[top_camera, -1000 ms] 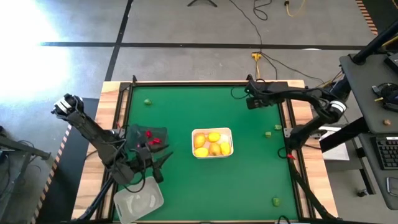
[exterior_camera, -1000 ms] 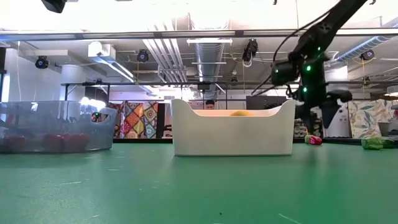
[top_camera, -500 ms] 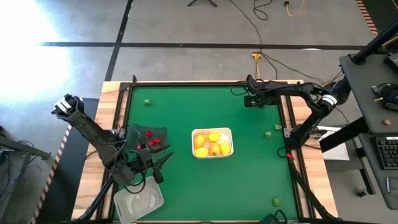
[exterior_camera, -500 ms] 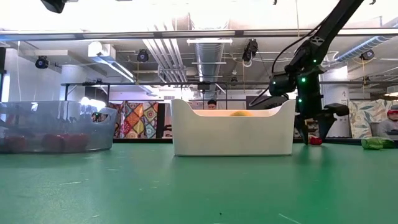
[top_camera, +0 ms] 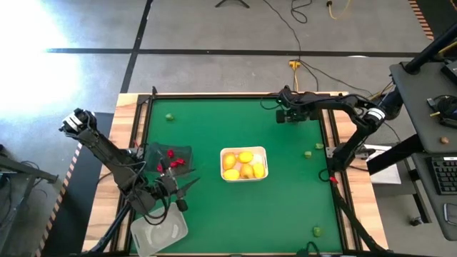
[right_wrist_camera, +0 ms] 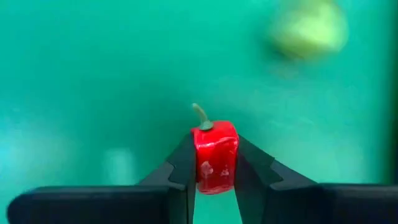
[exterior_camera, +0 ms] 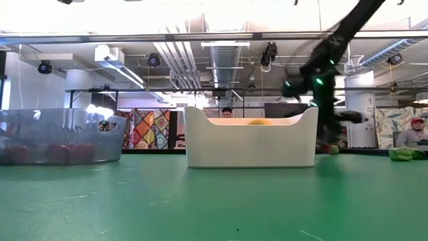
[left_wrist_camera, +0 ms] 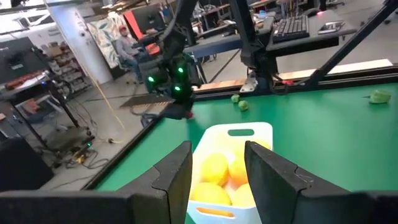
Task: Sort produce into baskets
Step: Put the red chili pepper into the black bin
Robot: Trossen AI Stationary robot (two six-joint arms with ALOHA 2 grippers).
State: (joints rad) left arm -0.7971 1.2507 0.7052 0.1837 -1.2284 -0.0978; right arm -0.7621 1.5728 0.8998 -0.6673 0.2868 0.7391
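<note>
Green felt covers your counter (top_camera: 235,214), framed in pale wood. Nearest you in the high view, a clear tub (top_camera: 160,230) sits at the front left corner, and a small green piece (top_camera: 316,230) lies at the front right edge. Your left gripper (top_camera: 191,184) hangs just behind the clear tub, beside the smoky tub; in its wrist view the two fingers (left_wrist_camera: 175,177) stand apart with nothing between them, pointing toward the white tub. The smoky tub (top_camera: 168,160), left of centre, holds a few red pieces (top_camera: 173,162). At the counter's centre the white tub (top_camera: 243,164) holds several yellow-orange rounds (top_camera: 245,158). Two more green pieces (top_camera: 312,150) lie near the right edge, level with that tub. Farther back, your right gripper (top_camera: 280,116) reaches in from the right over the far part of the counter. Its wrist view shows its fingers (right_wrist_camera: 180,163) pinching a small red pepper (right_wrist_camera: 214,155) with a green stem, held above the felt, with a blurred green piece (right_wrist_camera: 307,29) beyond. One more green piece (top_camera: 170,117) lies at the far left corner. In the low view a person (exterior_camera: 414,132) sits in the room beyond.
</note>
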